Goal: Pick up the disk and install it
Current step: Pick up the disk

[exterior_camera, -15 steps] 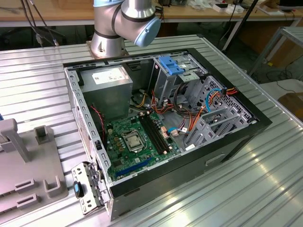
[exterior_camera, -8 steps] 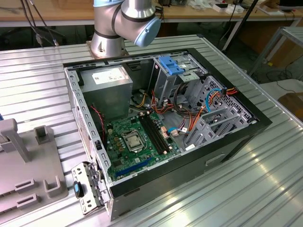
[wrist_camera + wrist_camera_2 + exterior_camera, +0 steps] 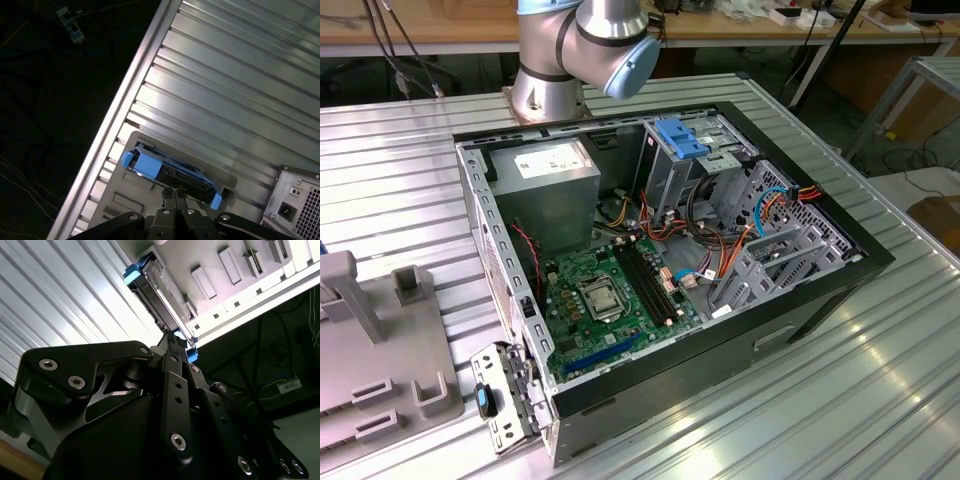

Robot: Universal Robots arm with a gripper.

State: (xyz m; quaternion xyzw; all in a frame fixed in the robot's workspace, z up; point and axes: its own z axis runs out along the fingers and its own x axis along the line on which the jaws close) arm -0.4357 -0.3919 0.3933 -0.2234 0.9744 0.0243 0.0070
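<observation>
First wrist view has the gripper (image 3: 175,192) with its fingers (image 3: 166,207) drawn close together, only a thin dark line between them. In the image their tips overlap the near long edge of the disk (image 3: 160,167), about halfway along it. They do not pinch that edge, but I cannot tell whether they rest against it.

In the second wrist view, the gripper (image 3: 177,340) comes to the same narrow point over the lower part of the disk (image 3: 160,295), just short of its blue corner.

A pale label covers the disk's flat face in the second wrist view, but its print cannot be made out. In the exterior view, a white sticker (image 3: 542,160) sits on the power supply (image 3: 545,195) inside the open computer case (image 3: 800,315); its writing is also too fine to read.

The disk stands on edge in a slot of a pale grey holder (image 3: 125,200), directly beyond the fingertips. The holder lies on the ribbed metal table (image 3: 225,90), near the table's edge and apart from the case's socketed rear panel (image 3: 295,205).
</observation>
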